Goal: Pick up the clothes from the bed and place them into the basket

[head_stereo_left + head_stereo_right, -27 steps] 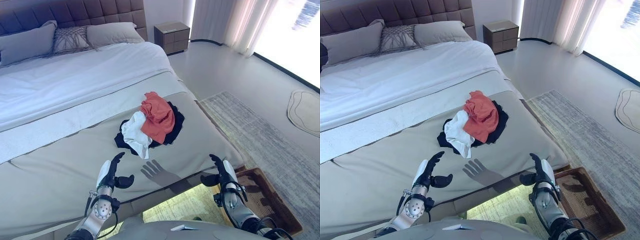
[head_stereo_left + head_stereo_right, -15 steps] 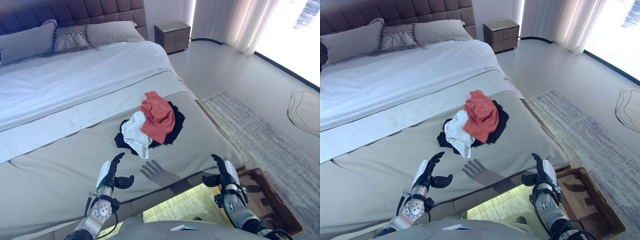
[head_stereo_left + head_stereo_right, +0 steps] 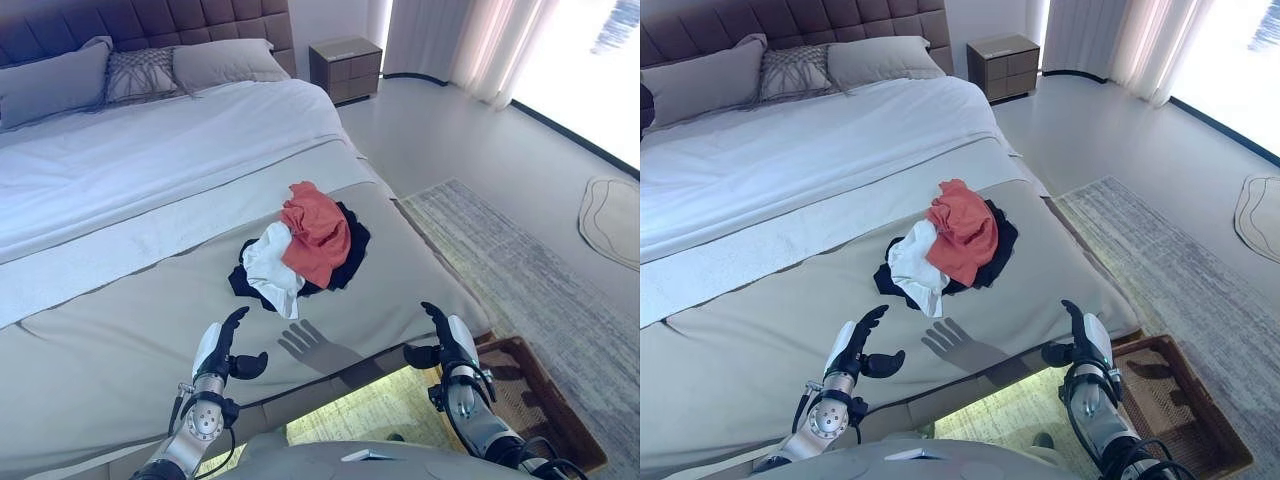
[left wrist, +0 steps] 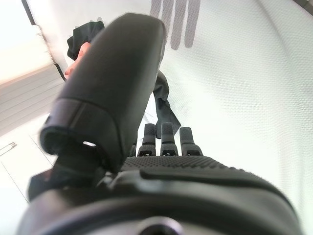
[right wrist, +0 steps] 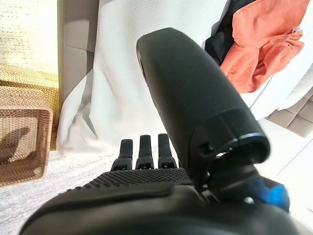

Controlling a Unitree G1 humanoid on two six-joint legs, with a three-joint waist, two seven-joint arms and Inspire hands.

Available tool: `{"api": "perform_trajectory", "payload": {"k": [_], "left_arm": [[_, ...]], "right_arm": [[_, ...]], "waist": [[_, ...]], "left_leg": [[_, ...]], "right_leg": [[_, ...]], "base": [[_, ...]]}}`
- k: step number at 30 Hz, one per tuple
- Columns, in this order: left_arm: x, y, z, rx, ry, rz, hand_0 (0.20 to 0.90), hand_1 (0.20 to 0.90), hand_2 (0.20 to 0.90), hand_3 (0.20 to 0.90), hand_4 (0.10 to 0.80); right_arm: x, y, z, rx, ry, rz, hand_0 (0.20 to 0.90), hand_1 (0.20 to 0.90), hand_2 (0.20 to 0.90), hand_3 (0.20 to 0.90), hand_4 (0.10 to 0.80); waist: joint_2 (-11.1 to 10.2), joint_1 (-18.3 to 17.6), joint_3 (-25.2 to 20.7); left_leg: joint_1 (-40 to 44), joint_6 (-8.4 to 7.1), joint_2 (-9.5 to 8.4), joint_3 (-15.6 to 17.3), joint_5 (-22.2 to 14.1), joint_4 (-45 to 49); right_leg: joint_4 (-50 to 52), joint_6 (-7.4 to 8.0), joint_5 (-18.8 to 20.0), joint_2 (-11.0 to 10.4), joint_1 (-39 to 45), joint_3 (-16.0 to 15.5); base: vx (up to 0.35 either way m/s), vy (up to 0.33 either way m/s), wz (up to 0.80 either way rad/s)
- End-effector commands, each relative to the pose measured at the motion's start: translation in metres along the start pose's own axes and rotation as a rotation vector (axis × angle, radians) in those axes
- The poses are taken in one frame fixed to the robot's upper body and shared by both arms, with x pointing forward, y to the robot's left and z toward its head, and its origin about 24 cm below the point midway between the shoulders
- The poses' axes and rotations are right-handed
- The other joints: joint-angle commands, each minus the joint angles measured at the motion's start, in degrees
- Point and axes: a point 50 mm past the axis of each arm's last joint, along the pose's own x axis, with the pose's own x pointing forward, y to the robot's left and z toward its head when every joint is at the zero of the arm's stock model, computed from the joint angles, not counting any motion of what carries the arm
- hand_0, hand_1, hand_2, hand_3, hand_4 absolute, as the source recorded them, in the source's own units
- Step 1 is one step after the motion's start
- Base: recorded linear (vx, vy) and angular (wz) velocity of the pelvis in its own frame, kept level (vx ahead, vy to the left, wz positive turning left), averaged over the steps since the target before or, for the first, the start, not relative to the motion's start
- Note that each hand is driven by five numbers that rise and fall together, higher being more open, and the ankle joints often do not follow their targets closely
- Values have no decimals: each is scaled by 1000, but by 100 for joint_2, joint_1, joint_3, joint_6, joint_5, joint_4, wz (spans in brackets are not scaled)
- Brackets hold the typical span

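Note:
A pile of clothes lies on the bed's foot end: an orange garment [image 3: 315, 232] on top, a white one [image 3: 268, 272] at the front and a black one [image 3: 352, 238] underneath. The orange garment also shows in the right wrist view [image 5: 264, 39]. My left hand [image 3: 222, 347] is open and empty above the grey bedspread [image 3: 120, 350], short of the pile. My right hand [image 3: 447, 345] is open and empty above the bed's front edge. A brown wicker basket [image 3: 540, 400] stands on the floor to the right of my right hand; it also shows in the right wrist view [image 5: 24, 132].
Grey pillows [image 3: 60, 80] lie at the headboard. A nightstand [image 3: 345, 68] stands at the bed's far right. A grey rug [image 3: 520, 270] covers the floor right of the bed, with a small round rug [image 3: 608, 215] farther right. Curtains [image 3: 450, 40] hang at the back.

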Motion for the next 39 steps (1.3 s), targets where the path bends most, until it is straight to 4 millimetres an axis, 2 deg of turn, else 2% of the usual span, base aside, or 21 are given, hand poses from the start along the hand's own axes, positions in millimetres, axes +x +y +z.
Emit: {"api": "perform_trajectory", "payload": {"k": [1,6,13,14,17,19,20,24,25,27,31,34,39], "left_arm": [[23,40,35,33,-182,115,900,900,900,900,800],[25,43,37,53,-188,110,900,900,900,900,800],[24,50,42,62,-225,99,900,900,900,900,800],[24,51,43,59,-227,100,900,900,900,900,800],[30,59,62,44,-311,109,900,900,900,900,800],[36,62,82,17,-393,121,900,900,900,900,800],[36,62,84,15,-400,121,900,900,900,900,800],[38,61,105,-4,-495,125,900,900,900,900,800],[37,62,114,-20,-537,137,900,900,900,900,800],[37,64,121,-38,-571,151,900,900,900,900,800],[34,71,147,-90,-685,196,900,900,900,900,800],[29,79,164,-171,-763,240,900,900,900,900,800],[25,87,172,-210,-807,270,900,900,900,900,800]], "right_arm": [[19,-30,61,9,-302,-151,900,900,900,900,800],[29,-48,93,-93,-426,-226,900,900,900,900,800],[57,-104,154,-180,-508,-376,900,900,900,900,800],[58,-106,156,-186,-511,-382,900,900,900,900,800],[67,-139,198,-227,-550,-478,900,900,900,900,800],[69,-176,228,-253,-581,-581,900,900,900,900,800],[69,-179,230,-256,-582,-589,900,900,900,900,800],[69,-209,262,-279,-586,-665,900,900,900,900,800],[68,-216,271,-295,-580,-682,900,900,900,900,800],[68,-221,276,-302,-572,-697,900,900,900,900,800],[67,-242,283,-318,-529,-753,900,900,900,900,800],[63,-252,293,-312,-516,-805,900,900,900,900,800],[55,-271,308,-309,-505,-865,900,900,900,900,800]], "waist": [[-229,55,236],[-244,222,262],[-249,604,454],[-248,613,468],[-199,812,827],[-82,969,1348],[-71,980,1385],[89,1188,1904],[125,1260,2079],[156,1293,2188],[277,1411,2546],[343,1500,2567],[412,1577,2567]], "left_leg": [[677,81,-168,28,-937,45],[695,78,-196,-118,-941,45],[552,40,-170,-280,-834,118],[535,39,-171,-288,-831,132],[-89,47,-239,-505,-888,764],[-717,29,-355,-680,-911,1371],[-770,29,-365,-692,-915,1415],[-1402,101,-567,-795,-1006,2009],[-1604,129,-662,-820,-1213,2358],[-1793,165,-725,-830,-1285,2595],[-2419,354,-1004,-911,-1505,3327],[-3031,492,-1199,-937,-1649,3802],[-3634,586,-1283,-899,-1816,4307]], "right_leg": [[145,-228,-438,-2,324,-44],[155,-263,-460,5,370,-81],[544,-368,-649,-32,257,-309],[580,-374,-666,-37,237,-319],[1270,-534,-909,-137,-266,-509],[1828,-641,-1055,-268,-746,-644],[1873,-646,-1070,-283,-791,-652],[2633,-716,-1308,-433,-1393,-670],[3047,-715,-1530,-482,-1619,-594],[3285,-744,-1607,-524,-1788,-577],[4163,-774,-1794,-740,-2412,-542],[4634,-767,-1851,-833,-3034,-546],[5143,-808,-1962,-836,-3648,-499]], "base": [[0,0,0],[60,-8,5],[55,8,13],[-19,20,18],[-189,46,18],[-348,51,35],[-217,44,31],[-165,56,22],[-72,39,26],[-70,43,27],[-83,52,24],[-72,34,14],[-38,13,1]]}}
